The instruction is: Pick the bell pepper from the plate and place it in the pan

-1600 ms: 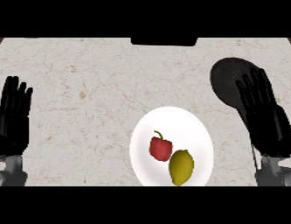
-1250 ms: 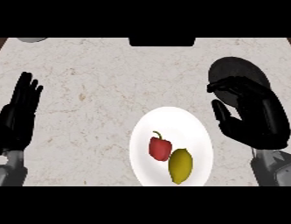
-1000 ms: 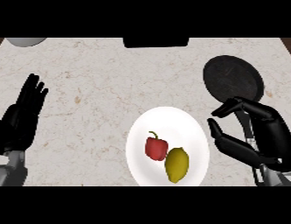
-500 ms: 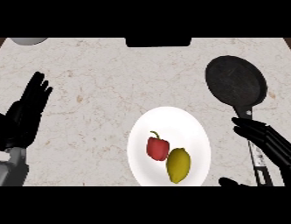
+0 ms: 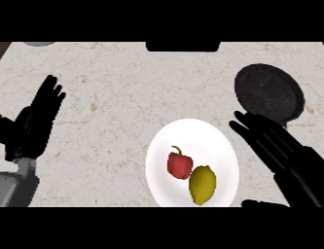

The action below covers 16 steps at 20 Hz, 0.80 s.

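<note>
2 black hands show in the frame, both with fingers straight and spread apart, holding nothing. The right hand [image 5: 286, 155] fills the lower right, its fingertips [image 5: 245, 122] pointing up and left, ending just beside the right rim of the white plate [image 5: 166, 141] and just below the lower edge of the dark pan [image 5: 268, 92]; whether they touch either one cannot be told. The left hand [image 5: 29, 127] stands at the left edge, fingers up and fanned, thumb out to the left, resting well apart from the plate, with its grey forearm [image 5: 3, 189] below it in the lower left corner. The red bell pepper [image 5: 179, 164] lies on the plate at lower centre, stem toward the top, and a yellow lemon [image 5: 202, 185] lies just beside it to the lower right, apparently touching. The pan sits at the upper right on the pale marbled counter [image 5: 135, 82]. A dark object [image 5: 182, 46] sits at the top centre edge, and part of a grey round thing [image 5: 41, 44] shows at the upper left.
</note>
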Each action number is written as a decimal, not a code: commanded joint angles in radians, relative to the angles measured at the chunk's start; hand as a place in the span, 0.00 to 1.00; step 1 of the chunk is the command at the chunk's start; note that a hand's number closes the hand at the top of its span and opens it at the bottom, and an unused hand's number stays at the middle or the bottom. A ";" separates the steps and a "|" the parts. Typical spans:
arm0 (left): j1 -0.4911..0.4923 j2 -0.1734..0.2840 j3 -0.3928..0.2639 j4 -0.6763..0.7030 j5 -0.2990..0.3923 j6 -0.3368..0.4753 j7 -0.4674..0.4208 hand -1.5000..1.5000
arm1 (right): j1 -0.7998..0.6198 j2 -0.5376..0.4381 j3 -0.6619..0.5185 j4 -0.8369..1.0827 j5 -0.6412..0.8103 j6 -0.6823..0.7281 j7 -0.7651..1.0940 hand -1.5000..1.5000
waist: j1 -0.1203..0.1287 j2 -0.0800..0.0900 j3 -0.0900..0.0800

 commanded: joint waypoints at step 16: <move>0.009 -0.015 0.029 -0.034 -0.026 -0.032 0.041 0.50 | -0.352 0.312 0.278 0.183 -0.009 0.686 0.577 0.00 | -0.006 -0.002 0.002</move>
